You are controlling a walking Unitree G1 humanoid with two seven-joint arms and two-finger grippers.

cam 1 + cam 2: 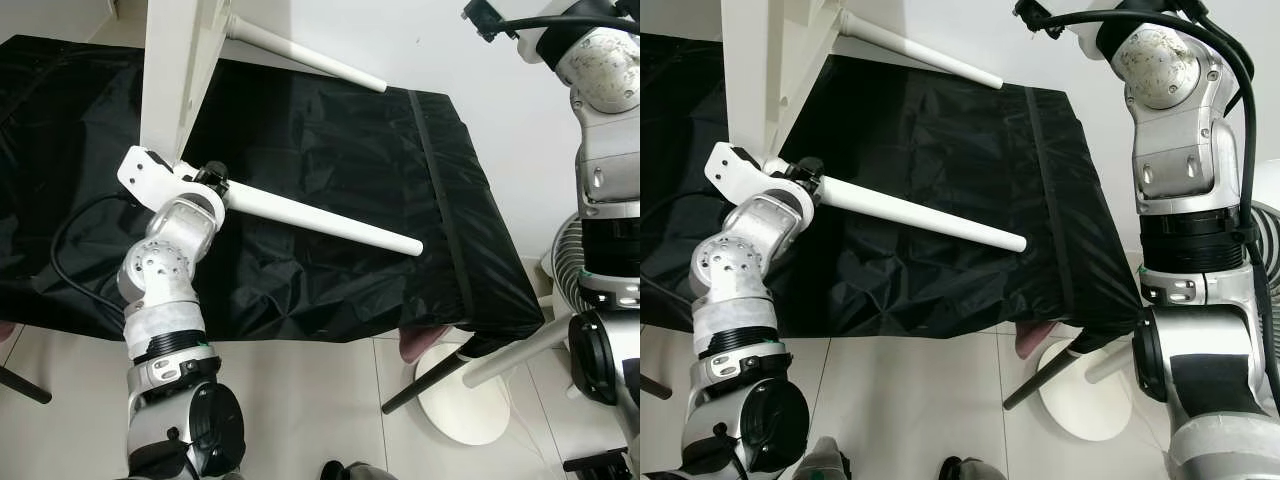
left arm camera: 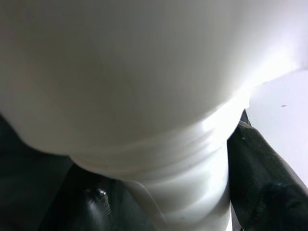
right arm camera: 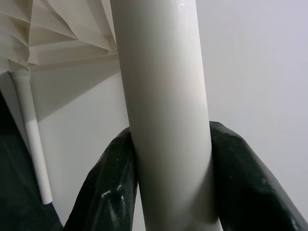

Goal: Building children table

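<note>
Table-turning step: left pincer [image 1: 212, 180] clamped near leg [image 1: 320, 217] at tabletop [image 1: 180, 70], 9 o'clock. Right pincer [image 3: 168, 183] clamped another leg [image 3: 163, 96]. Next: probably turning the table by its legs.

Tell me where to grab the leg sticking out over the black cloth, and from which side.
Probably near its thick end, where the left gripper already clamps the leg beside the tabletop. The leg tapers toward its free tip, so the base gives the fingers more to bite on. Come from the robot's side, across the shaft, above the cloth.
</note>
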